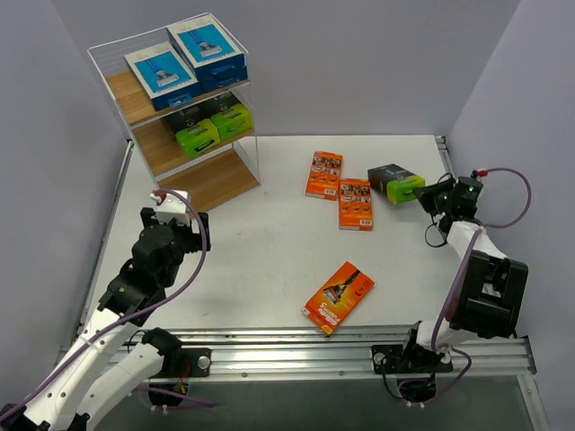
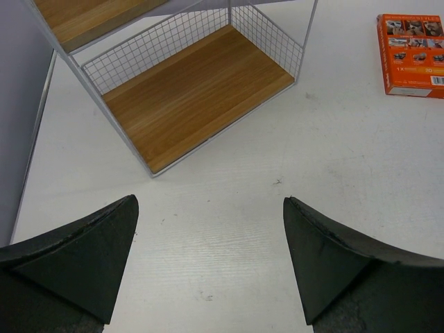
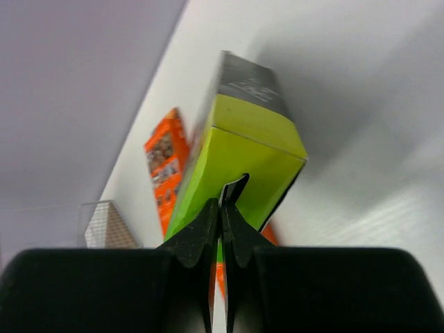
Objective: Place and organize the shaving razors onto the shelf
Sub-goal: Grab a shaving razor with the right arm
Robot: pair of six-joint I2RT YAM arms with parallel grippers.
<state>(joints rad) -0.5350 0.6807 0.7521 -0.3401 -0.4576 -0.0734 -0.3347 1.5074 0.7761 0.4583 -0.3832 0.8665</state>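
— Left gripper [image 2: 209, 208]: jaws wide apart, nothing between them, the shelf [image 2: 194, 90] lying just ahead!

— And the right gripper [image 3: 222, 205]: jaws pressed together, the black-and-lime razor pack [image 3: 243, 146] right at their tips.

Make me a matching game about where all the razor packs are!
Things
1. blue and white packs
2. pair of green packs
3. lone orange pack
4. single black and green pack

Places
A. on the table, closest to the arms' bases
B. top board of the shelf
C. just in front of the right gripper
D. middle board of the shelf

Pairs: 1-B, 2-D, 3-A, 4-C
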